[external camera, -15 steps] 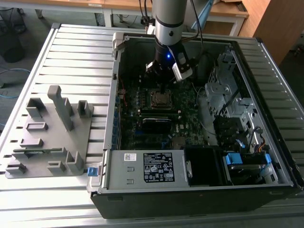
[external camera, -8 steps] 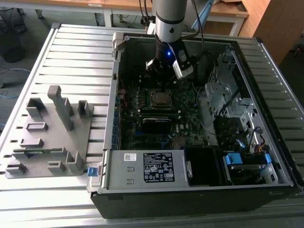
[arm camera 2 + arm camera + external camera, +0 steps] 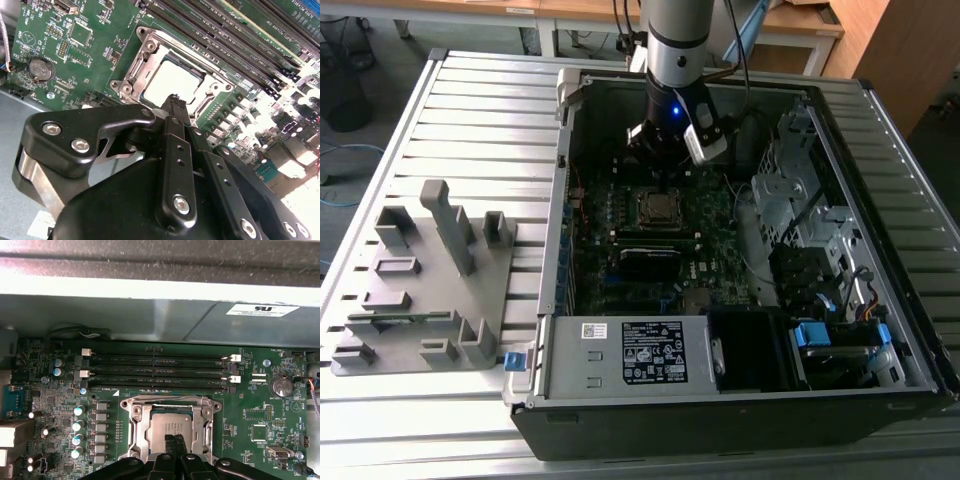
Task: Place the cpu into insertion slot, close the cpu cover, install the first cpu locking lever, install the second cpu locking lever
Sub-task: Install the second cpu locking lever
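Note:
The silver-topped cpu [image 3: 165, 426] [image 3: 170, 81] lies flat in the insertion slot [image 3: 172, 408] on the green board. The silver cpu cover [image 3: 137, 426] [image 3: 150, 50] lies down around it as a frame, with the chip showing through its cut-out. My gripper [image 3: 174, 442] [image 3: 176, 104] hangs just above the near edge of the chip, its two black fingers pressed together and shut with nothing between them. In the exterior view the gripper [image 3: 665, 178] stands upright over the socket [image 3: 660, 207] inside the open computer case. I cannot tell how the locking levers sit.
Long black memory slots [image 3: 157, 371] run beside the socket. A black card [image 3: 650, 262] and a power supply [image 3: 625, 355] sit nearer the case front, with a drive cage [image 3: 790, 190] on the exterior view's right. A grey fixture plate [image 3: 420, 290] lies outside on the slatted table.

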Action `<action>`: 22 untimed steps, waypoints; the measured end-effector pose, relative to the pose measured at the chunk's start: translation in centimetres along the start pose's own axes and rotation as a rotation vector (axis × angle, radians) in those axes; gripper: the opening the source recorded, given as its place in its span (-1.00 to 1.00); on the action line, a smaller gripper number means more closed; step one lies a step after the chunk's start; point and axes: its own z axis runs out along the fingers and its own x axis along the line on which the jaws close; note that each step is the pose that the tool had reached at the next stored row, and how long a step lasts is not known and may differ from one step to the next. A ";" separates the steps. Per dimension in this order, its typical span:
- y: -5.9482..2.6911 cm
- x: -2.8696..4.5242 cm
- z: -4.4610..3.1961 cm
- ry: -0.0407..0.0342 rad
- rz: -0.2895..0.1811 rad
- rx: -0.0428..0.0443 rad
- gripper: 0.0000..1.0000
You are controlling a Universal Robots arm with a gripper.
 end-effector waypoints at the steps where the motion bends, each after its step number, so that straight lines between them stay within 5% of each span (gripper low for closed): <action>1: 0.00 0.00 -0.01 0.0000 0.000 0.0000 -0.79; 10: 0.00 -0.01 -0.20 0.0002 0.000 0.0000 -0.79; 22: -1.34 0.01 -0.28 0.0001 0.000 0.0001 -0.79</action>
